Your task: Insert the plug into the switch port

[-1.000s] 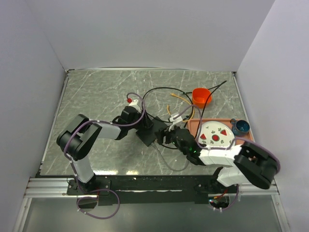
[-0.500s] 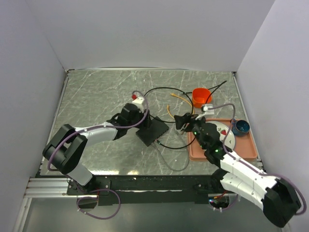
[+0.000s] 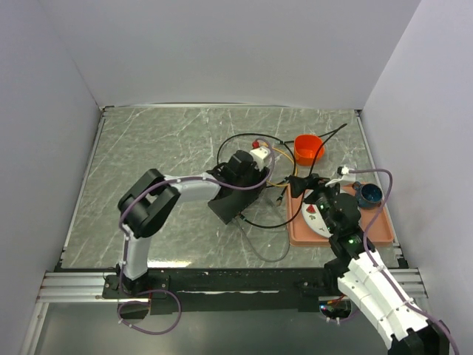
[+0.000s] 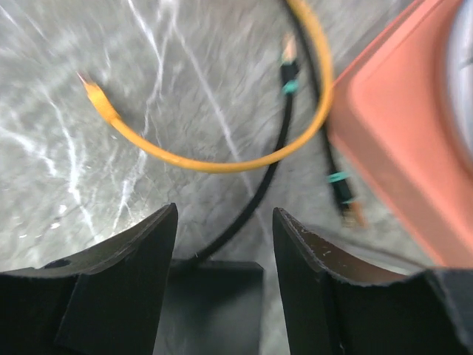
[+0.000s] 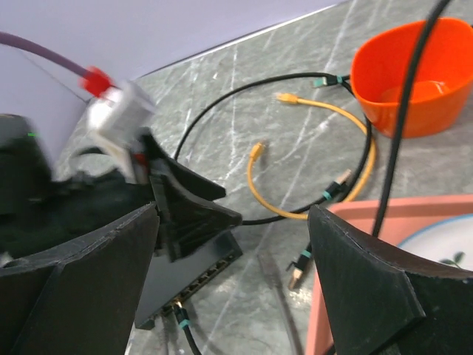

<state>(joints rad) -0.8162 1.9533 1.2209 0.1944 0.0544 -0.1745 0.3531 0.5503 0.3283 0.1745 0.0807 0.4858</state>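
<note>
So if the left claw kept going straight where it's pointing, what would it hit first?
Most likely the switch, its dark edge sitting right between the fingers of the left claw; the black cable runs just beyond. Depth is hard to judge.

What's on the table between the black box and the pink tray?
In the right wrist view, a yellow cable and a black cable's plug end lie between switch and tray.

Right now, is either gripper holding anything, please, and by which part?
The right gripper is open and holds nothing. The left gripper stands with jaws apart at one end of the flat matte-black switch box; whether it grips cannot be told.
</note>
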